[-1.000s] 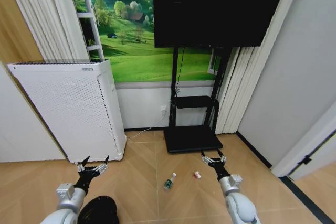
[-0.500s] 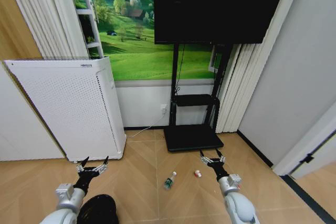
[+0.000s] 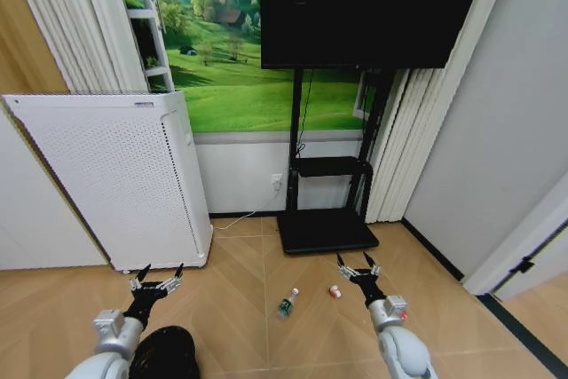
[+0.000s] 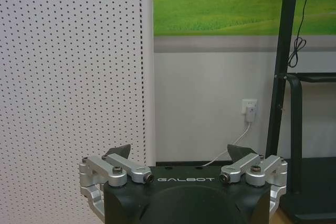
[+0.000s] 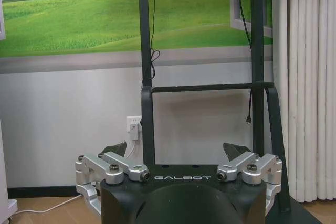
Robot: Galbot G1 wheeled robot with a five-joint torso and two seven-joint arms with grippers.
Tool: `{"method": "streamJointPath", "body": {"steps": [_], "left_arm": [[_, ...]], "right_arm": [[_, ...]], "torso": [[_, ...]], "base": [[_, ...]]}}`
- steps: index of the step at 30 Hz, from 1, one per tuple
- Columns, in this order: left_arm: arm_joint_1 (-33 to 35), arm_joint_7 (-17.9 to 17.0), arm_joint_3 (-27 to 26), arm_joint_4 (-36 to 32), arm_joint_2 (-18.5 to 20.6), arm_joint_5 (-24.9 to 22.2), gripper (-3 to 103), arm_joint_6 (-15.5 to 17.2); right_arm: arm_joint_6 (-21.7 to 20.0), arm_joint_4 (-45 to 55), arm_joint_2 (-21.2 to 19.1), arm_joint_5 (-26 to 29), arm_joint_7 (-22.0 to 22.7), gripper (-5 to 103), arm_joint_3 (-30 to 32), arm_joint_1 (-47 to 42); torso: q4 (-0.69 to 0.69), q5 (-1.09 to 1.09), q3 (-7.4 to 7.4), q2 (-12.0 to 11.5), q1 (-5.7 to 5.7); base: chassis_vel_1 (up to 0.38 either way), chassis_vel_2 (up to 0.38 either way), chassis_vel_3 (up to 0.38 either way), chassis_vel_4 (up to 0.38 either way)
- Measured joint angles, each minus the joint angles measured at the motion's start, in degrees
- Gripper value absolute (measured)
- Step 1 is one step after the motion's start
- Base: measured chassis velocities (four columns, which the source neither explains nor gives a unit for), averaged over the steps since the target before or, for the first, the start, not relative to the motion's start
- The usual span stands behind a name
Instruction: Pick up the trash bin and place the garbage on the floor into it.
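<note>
Down low in front of me, my left gripper (image 3: 156,281) is held out over the floor (image 3: 240,326), its fingers spread wide with nothing between them. Just below and behind it, close to my own body, sits the trash bin (image 3: 165,354), black and round, standing on the floor. Past my left gripper stands a tall white box full of tiny holes (image 3: 115,179).

My right gripper (image 3: 356,268) is held out the same way on the other side. Its fingers are wide apart too and hold nothing. Just beside it, on the side toward my left gripper, a tiny red-and-white bit of garbage (image 3: 335,291) lies on the floor. A little farther that way, about midway between my two grippers, lies a clear plastic bottle (image 3: 286,304) with a green label and a white cap, on its side.

Beyond my right gripper is a black stand (image 3: 325,185) holding a big dark screen (image 3: 368,11), with white curtains (image 3: 395,148) next to it. A white plug (image 5: 135,128) sits in a wall socket behind the stand.
</note>
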Motion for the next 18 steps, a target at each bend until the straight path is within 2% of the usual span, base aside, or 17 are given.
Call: {"method": "streamJointPath", "body": {"steps": [18], "left_arm": [[-0.1,0.0,0.1,0.2,0.2,0.0,100,0.1]], "right_arm": [[0.0,-0.5,-0.2,0.0,0.0,100,-0.1,0.1]], "torso": [[0.0,0.0,-2.63,-4.1,-1.46]], "base": [[0.0,0.0,0.0,0.0]]}}
